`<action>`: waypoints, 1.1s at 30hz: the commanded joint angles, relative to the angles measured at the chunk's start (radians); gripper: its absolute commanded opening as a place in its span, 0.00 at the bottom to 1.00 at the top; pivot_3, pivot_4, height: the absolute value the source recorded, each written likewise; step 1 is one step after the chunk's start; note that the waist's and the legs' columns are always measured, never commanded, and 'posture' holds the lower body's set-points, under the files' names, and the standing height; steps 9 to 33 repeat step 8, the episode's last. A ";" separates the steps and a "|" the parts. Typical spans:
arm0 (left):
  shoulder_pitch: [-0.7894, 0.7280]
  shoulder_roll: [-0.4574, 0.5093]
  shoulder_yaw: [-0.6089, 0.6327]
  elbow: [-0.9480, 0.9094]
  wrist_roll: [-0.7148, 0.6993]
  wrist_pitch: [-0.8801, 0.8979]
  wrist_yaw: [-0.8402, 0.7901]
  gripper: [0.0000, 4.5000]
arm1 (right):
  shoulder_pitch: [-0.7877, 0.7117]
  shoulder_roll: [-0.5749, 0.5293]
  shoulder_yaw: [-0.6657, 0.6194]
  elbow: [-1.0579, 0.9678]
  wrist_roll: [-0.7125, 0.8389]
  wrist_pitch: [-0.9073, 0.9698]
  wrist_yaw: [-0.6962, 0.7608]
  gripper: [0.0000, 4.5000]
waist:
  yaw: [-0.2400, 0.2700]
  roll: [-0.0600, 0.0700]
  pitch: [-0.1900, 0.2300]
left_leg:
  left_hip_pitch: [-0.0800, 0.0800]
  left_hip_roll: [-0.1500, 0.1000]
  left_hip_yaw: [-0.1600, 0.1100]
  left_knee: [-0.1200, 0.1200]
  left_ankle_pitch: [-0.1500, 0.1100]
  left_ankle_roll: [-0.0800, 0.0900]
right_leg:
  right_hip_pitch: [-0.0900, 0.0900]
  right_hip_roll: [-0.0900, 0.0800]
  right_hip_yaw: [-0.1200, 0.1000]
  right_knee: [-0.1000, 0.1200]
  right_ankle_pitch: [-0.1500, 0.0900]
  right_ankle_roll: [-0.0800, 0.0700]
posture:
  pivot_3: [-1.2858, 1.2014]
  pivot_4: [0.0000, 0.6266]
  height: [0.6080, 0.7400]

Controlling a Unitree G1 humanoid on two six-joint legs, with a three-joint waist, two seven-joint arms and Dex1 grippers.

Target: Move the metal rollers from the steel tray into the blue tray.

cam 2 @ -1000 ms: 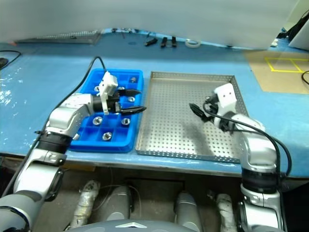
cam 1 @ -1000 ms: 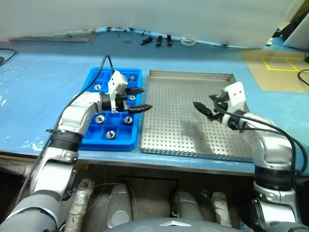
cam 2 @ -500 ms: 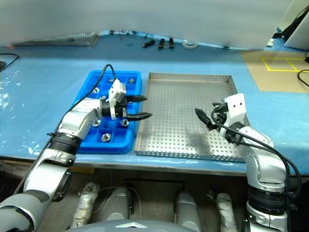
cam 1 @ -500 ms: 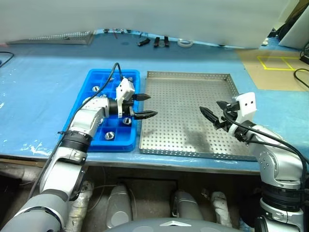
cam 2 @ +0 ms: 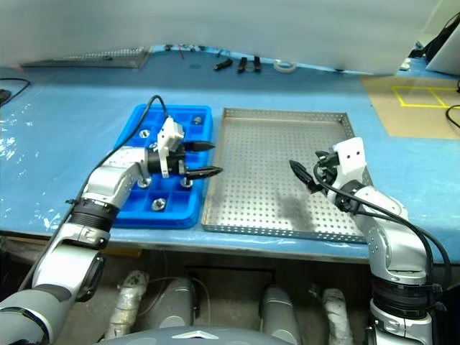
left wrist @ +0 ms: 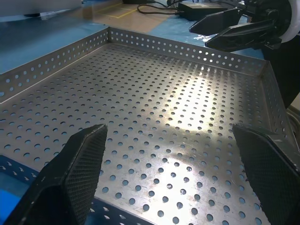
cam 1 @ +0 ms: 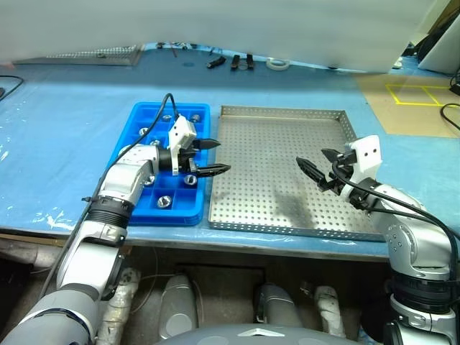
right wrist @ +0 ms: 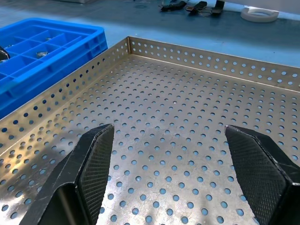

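Vs 1 s ago: the whole view has barely shifted; the trays lie as before. Left gripper [cam 1: 213,157] now reads slightly lower and closer to the seam between the trays. Right gripper [cam 1: 317,165] sits further right over the steel tray [cam 1: 280,115] than it did. Vs half a sec ago almost nothing differs.

Left arm reaches across the blue tray [cam 1: 149,111], forearm angled toward the steel tray, fingers roughly level and pointing rightward, tips just past the blue tray's right edge at the steel tray's left rim. Fingers spread wide, nothing between them. Left wrist cam looks across bare perforated floor to the right gripper's dark fingers at the far side.

Right arm is bent at the elbow, gripper pointing left and fwd over the right part of the steel tray, hovering above the floor, not touching. Fingers parted, empty.

Metal rollers [cam 1: 164,202] sit in the blue tray's compartments, one per cell, several visible round the left arm. Steel tray floor shows bare, w/ a dull smudge near its middle. Trays lie side by side on blue table cover [cam 1: 65,144].
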 commanded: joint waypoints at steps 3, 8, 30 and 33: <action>-0.008 0.005 0.024 -0.031 -0.004 -0.005 0.004 1.00 | -0.020 -0.016 -0.011 -0.013 0.020 -0.023 -0.010 0.88 | 0.000 0.000 0.000 | 0.000 0.000 0.000 0.000 0.000 0.000 | 0.000 0.000 0.000 -0.001 0.000 0.000 | 0.47 0.24 1.00; -0.011 0.005 0.024 -0.028 -0.004 -0.006 0.002 1.00 | -0.023 -0.020 -0.017 -0.008 0.025 -0.025 -0.015 0.88 | 0.000 0.000 0.000 | 0.000 0.000 0.000 -0.001 0.000 0.000 | 0.000 0.000 0.000 -0.002 0.000 0.000 | 0.47 0.24 1.00; -0.011 0.005 0.024 -0.028 -0.004 -0.006 0.002 1.00 | -0.023 -0.020 -0.017 -0.008 0.025 -0.025 -0.015 0.88 | 0.000 0.000 0.000 | 0.000 0.000 0.000 -0.001 0.000 0.000 | 0.000 0.000 0.000 -0.002 0.000 0.000 | 0.47 0.24 1.00; -0.011 0.005 0.024 -0.028 -0.004 -0.006 0.002 1.00 | -0.023 -0.020 -0.017 -0.008 0.025 -0.025 -0.015 0.88 | 0.000 0.000 0.000 | 0.000 0.000 0.000 -0.001 0.000 0.000 | 0.000 0.000 0.000 -0.002 0.000 0.000 | 0.47 0.24 1.00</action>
